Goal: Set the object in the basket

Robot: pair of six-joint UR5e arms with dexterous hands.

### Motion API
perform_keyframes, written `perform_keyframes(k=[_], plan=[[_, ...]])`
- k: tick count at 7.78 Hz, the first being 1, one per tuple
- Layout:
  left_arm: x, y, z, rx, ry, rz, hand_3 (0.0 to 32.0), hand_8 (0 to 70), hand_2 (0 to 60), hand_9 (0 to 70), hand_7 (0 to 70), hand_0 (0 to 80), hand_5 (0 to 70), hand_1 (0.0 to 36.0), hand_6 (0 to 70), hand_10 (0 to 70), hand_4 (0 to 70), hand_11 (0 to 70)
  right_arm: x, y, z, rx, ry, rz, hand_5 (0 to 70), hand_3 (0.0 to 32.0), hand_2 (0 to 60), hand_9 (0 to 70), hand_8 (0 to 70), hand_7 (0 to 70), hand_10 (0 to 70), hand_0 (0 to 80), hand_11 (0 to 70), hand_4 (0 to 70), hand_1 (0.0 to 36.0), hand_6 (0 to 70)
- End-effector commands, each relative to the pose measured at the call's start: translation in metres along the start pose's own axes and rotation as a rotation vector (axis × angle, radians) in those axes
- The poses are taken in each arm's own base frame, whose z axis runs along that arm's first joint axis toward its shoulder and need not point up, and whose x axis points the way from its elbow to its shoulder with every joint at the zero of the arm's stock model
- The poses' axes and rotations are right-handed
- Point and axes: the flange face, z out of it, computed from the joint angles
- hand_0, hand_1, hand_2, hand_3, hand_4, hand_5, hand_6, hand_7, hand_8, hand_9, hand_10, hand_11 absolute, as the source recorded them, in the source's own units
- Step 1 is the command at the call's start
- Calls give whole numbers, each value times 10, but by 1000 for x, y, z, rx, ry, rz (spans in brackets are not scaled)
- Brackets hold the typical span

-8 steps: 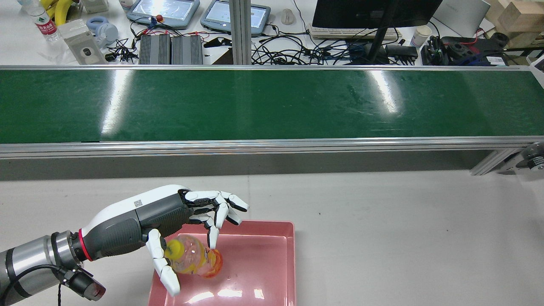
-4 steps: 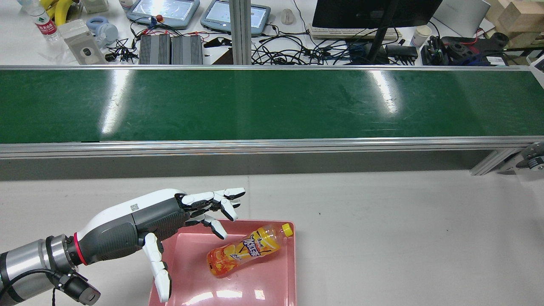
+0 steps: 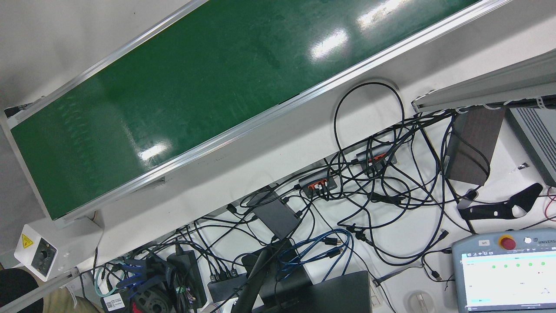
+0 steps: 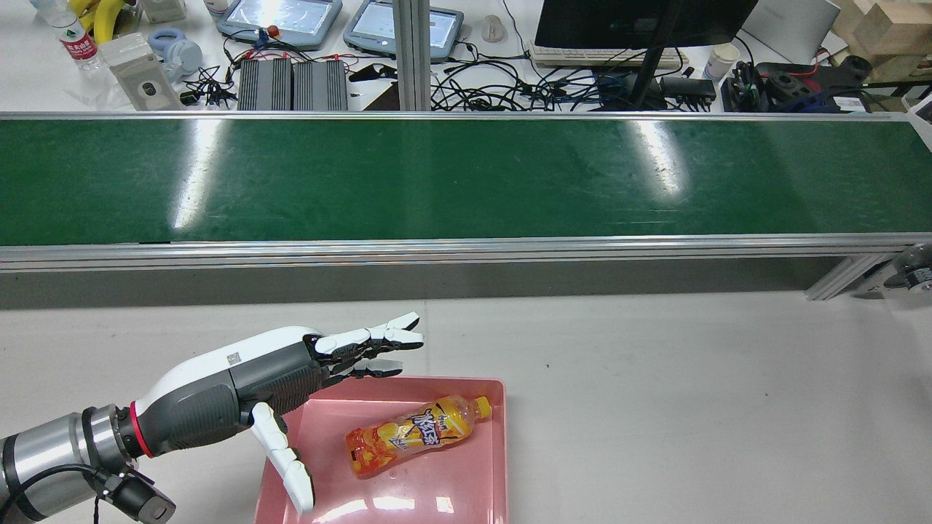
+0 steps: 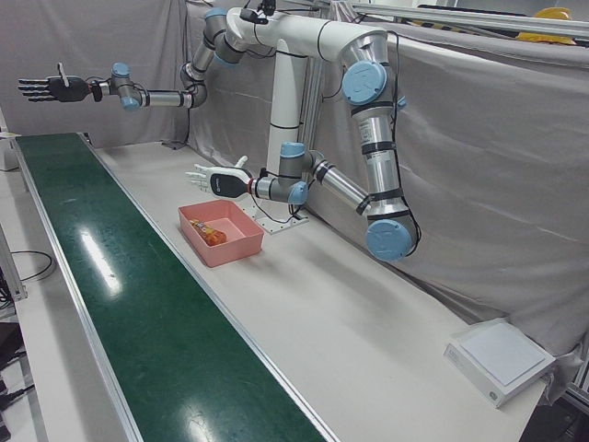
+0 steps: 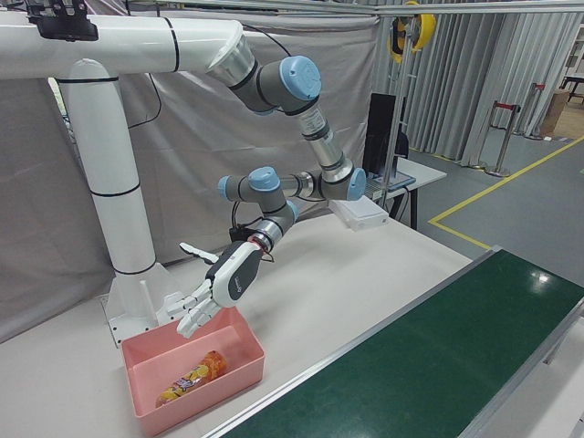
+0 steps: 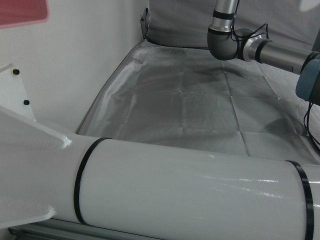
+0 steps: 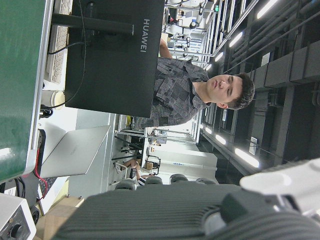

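Nearest in the rear view, the pink basket [image 4: 495, 437] sits on the white table [image 4: 692, 407], and the orange drink bottle [image 4: 411, 434] lies on its side inside it, yellow cap toward the far right corner. The placing step looks done: the bottle rests on the basket floor, touching no finger.

Just beside and above the basket's left edge hovers the left robot hand [image 4: 291, 378], fingers spread and straight, thumb hanging over the rim, holding nothing. The next move, by my judgement, is only to lift that arm clear without brushing the basket wall.

Farther off, the green conveyor belt [image 4: 466, 178] runs bare across the view. In the left-front view the right robot hand [image 5: 41, 88] is raised high beyond the belt's far end, fingers splayed, empty.
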Motion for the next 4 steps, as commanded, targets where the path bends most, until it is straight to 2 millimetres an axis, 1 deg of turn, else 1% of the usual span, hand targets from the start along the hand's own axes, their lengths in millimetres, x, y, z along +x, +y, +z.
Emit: perform_keyframes(k=[1, 2, 3, 4], plan=[[0, 0, 0, -3, 0, 4, 34, 43, 0, 48, 39, 604, 158, 167, 23, 91, 99, 155, 0, 0, 0, 0, 0, 0, 0, 0, 0, 0, 0, 0, 0, 0, 0, 0, 0, 0], [1, 1, 1, -6, 1, 9, 36, 41, 0, 45, 35, 593, 158, 134, 18, 88, 97, 148, 0, 0, 0, 0, 0, 0, 0, 0, 0, 0, 0, 0, 0, 0, 0, 0, 0, 0], [1, 2, 1, -8, 1, 7, 22, 42, 0, 46, 34, 582, 164, 140, 22, 83, 110, 141, 0, 0, 0, 0, 0, 0, 0, 0, 0, 0, 0, 0, 0, 0, 0, 0, 0, 0], [2, 3, 1, -10, 3, 6, 18, 42, 0, 47, 34, 574, 170, 136, 22, 86, 109, 144, 0, 0, 0, 0, 0, 0, 0, 0, 0, 0, 0, 0, 0, 0, 0, 0, 0, 0]])
